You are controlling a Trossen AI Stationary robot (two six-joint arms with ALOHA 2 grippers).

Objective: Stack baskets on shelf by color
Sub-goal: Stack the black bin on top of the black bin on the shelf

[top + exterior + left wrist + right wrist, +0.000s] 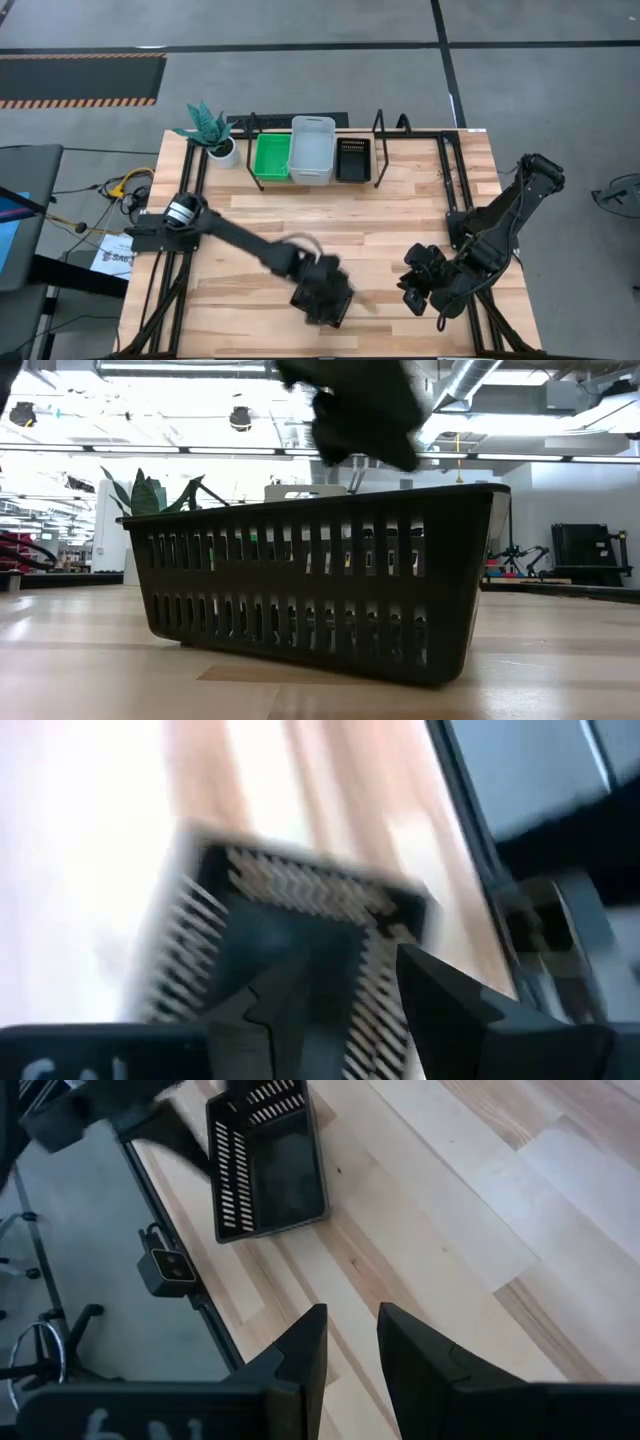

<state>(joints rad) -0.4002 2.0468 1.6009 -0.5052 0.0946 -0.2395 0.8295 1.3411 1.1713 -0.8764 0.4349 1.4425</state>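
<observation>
Left gripper over the black basket at the counter front edge, jaws parted above it, no grip yet. Right gripper idle, jaws narrowly parted, empty. Shelf well apart; could slip or tip, given the one-wall hold

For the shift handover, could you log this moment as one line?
left gripper: over black basket, no grip yet | right gripper: idle, empty | shelf: holds green, white, black baskets
</observation>
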